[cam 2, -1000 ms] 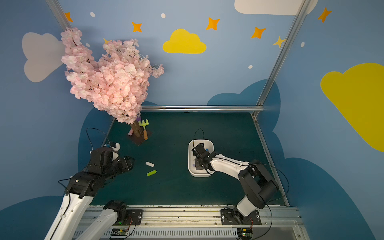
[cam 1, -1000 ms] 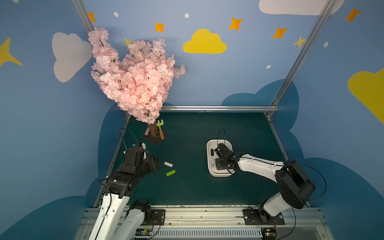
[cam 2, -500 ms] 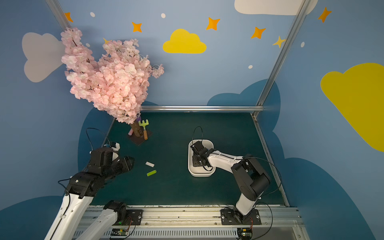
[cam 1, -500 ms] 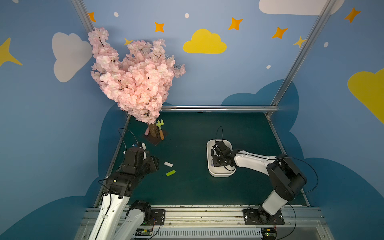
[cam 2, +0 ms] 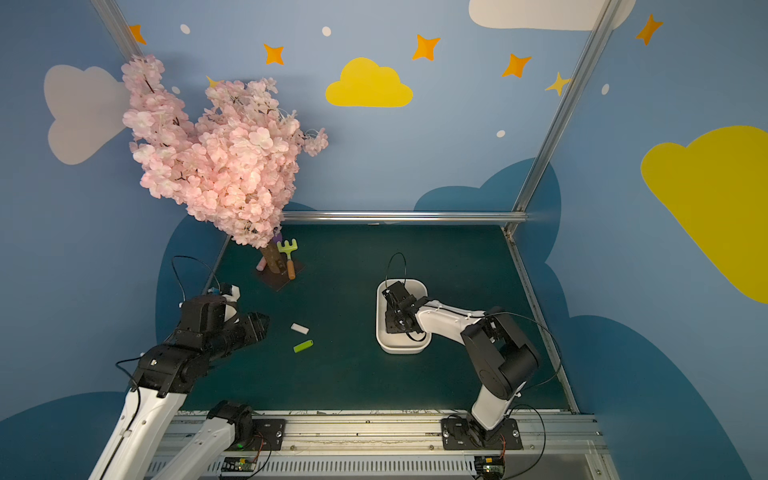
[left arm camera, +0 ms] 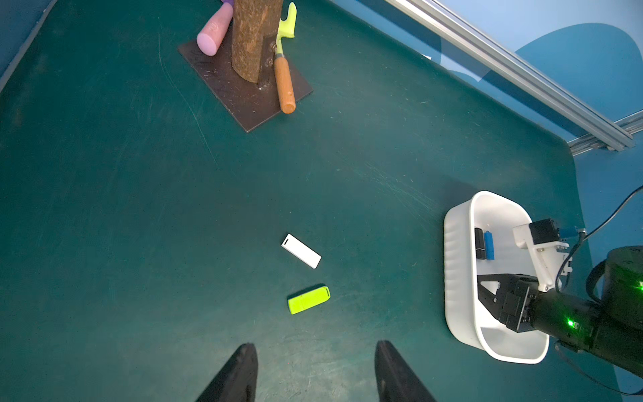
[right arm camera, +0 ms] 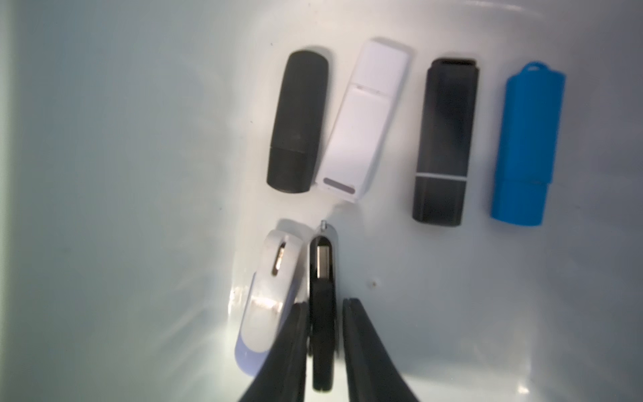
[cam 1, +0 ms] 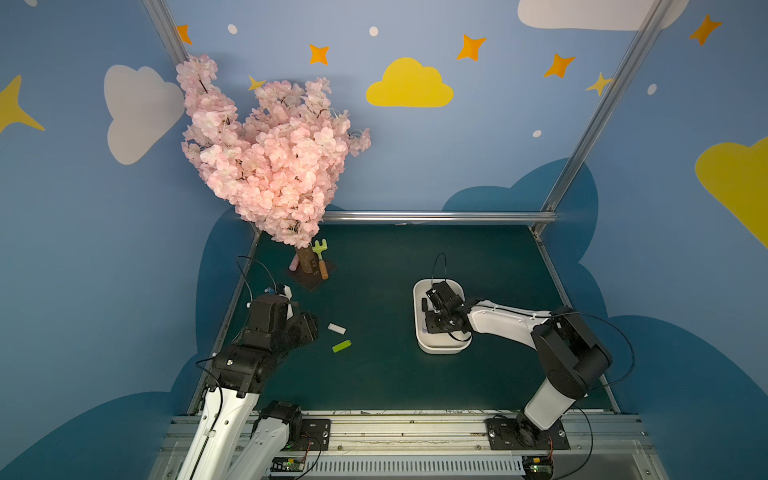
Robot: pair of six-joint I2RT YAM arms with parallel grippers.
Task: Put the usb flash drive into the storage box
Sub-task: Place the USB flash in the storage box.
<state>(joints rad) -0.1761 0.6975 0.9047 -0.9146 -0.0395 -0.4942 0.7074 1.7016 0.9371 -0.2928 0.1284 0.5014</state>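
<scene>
Progress: in both top views my right gripper (cam 1: 432, 326) sits inside the white rounded plastic storage box (cam 1: 416, 332). Left wrist: left gripper (left arm camera: 315, 348) gapes, empty. Right wrist: jaws have just parted off the black swivel usb flash drive (right arm camera: 322, 313), now inside the box; delivered, I judge.

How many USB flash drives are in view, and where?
8. Six in the storage box: rounded black, white capped, striped black, blue, lilac swivel, and slim black between the right jaws. Two on the mat: plain white, green. Others may be hidden.
</scene>
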